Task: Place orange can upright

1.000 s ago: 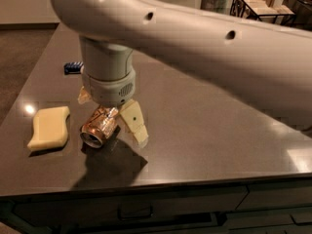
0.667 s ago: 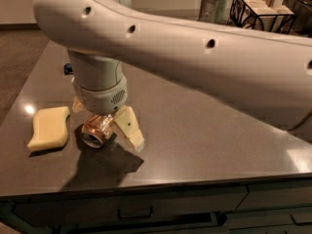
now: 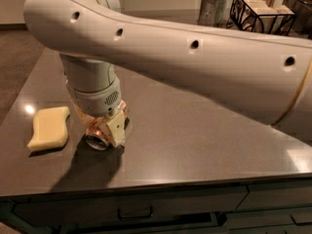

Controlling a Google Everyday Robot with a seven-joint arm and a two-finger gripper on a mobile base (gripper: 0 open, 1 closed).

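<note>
The orange can (image 3: 99,136) lies on its side on the dark table (image 3: 195,140), left of the middle, with its silver end facing the front edge. My gripper (image 3: 103,131) hangs from the large white arm straight down over the can. Its cream fingers (image 3: 116,128) sit against the can's sides, and the can rests on the table. The far finger is mostly hidden behind the wrist and the can.
A yellow sponge (image 3: 49,127) lies just left of the can. A grey metal tin with white tufts (image 3: 213,7) and a black wire basket (image 3: 263,11) stand at the back right. The table's front edge runs close below the can, with drawers under it.
The gripper has come lower over the can and its fingers have closed in from a spread stance to the can's sides. The arm has swung to fill more of the view.
</note>
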